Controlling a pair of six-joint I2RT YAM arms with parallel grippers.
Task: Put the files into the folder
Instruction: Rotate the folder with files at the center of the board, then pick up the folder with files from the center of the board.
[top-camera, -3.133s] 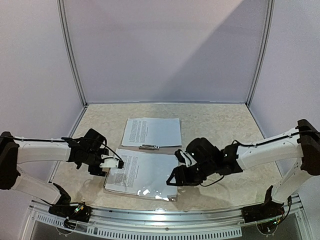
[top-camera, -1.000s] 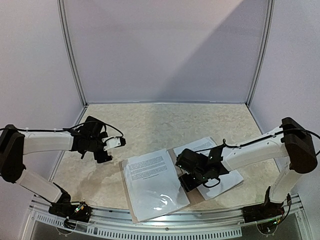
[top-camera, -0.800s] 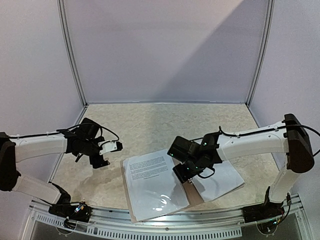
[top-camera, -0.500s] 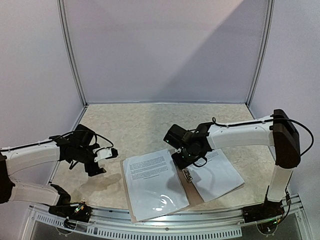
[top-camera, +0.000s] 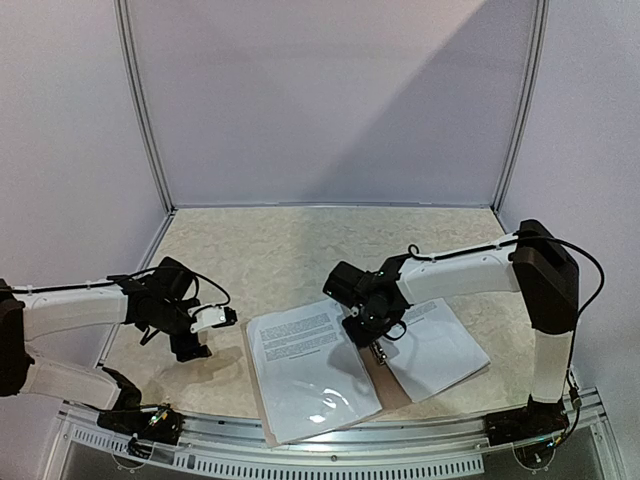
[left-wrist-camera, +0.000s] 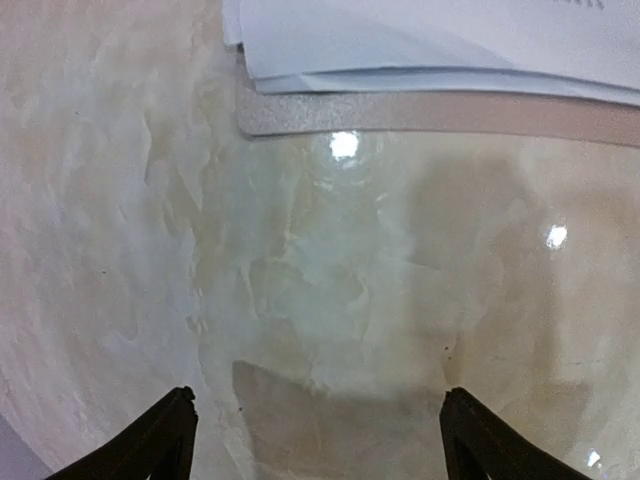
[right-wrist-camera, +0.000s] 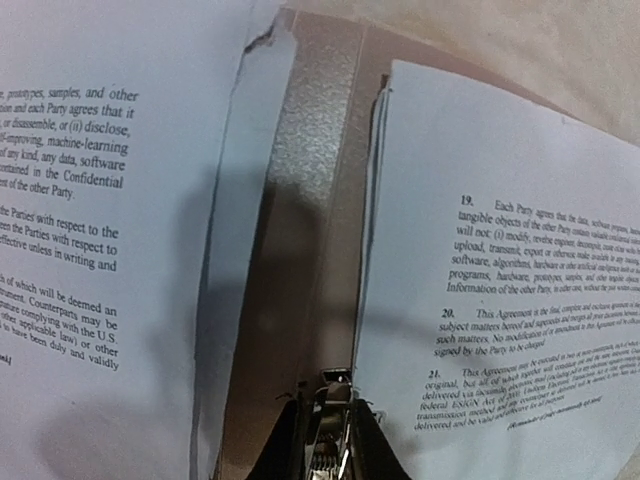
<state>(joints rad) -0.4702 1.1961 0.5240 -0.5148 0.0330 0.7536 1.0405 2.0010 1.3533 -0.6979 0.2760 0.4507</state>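
The tan folder (top-camera: 388, 380) lies open near the table's front edge. A printed sheet (top-camera: 305, 365) under a glossy clear sleeve covers its left half. The files (top-camera: 435, 345), white printed sheets, rest on its right half. My right gripper (top-camera: 367, 332) is over the spine, its narrow jaws shut on the metal clip (right-wrist-camera: 336, 395) between the brown spine (right-wrist-camera: 310, 200) and the files (right-wrist-camera: 500, 250). My left gripper (top-camera: 224, 318) hangs open over bare table left of the folder, with nothing between its fingers (left-wrist-camera: 165, 445). The folder's edge (left-wrist-camera: 420, 115) runs across the top of the left wrist view.
The marbled tabletop (top-camera: 290, 250) stretches behind the folder to the grey back wall and side panels. A metal rail (top-camera: 330, 440) runs along the front edge just below the folder's corner.
My right arm has lowered over the folder's spine, and its jaws have closed on the clip. The left arm drew back slightly toward the left, still open.
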